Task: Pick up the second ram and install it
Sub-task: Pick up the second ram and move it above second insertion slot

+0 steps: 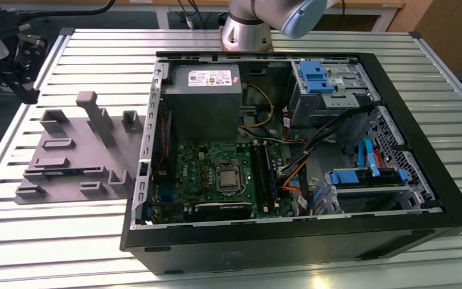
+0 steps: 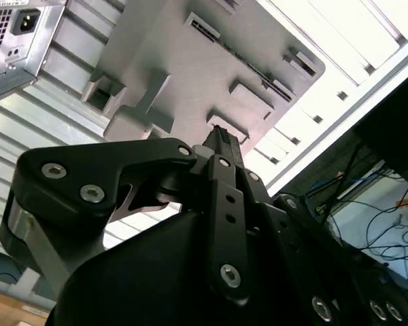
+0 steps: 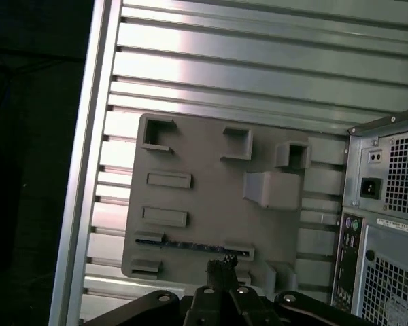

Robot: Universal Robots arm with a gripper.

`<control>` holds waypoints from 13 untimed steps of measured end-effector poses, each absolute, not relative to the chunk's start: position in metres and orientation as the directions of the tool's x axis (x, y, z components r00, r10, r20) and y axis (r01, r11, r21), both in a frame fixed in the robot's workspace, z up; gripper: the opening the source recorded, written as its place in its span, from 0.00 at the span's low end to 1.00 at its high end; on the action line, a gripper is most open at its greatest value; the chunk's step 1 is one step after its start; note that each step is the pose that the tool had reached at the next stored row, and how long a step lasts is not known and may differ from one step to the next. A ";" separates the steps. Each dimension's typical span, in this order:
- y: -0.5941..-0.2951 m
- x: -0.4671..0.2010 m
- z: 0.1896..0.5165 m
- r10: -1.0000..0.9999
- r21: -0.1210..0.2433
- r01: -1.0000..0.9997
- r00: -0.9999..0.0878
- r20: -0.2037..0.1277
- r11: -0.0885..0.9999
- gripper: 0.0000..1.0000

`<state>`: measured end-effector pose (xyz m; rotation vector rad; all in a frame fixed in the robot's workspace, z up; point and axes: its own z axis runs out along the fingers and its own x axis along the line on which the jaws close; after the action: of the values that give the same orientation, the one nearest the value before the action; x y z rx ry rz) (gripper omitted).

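— 1 stick sat in the grey tray?
— Yes. The second ram stood on edge in a tray slot, its long axis parallel to the bench slats.
— And the fingers?
— The gripper hung above the bench near the tray. Its fingers looked clenched together on nothing, with the ram well below their tips, untouched.
— The case?
— The open case beside the tray held the motherboard; I couldn't tell how its memory slots were filled

Tray on table; case (exterior view's right)
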<state>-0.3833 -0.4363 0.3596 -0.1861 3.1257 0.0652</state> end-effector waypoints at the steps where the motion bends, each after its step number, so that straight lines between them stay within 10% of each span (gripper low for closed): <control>1: -0.436 -0.383 0.359 -0.134 0.041 -0.134 -0.991 -0.012 0.990 0.11; 13: -0.436 -0.385 0.357 -0.275 0.040 -0.276 -0.961 -0.011 0.960 0.11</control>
<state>-0.3849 -0.4364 0.3571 -0.4365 3.1052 0.0648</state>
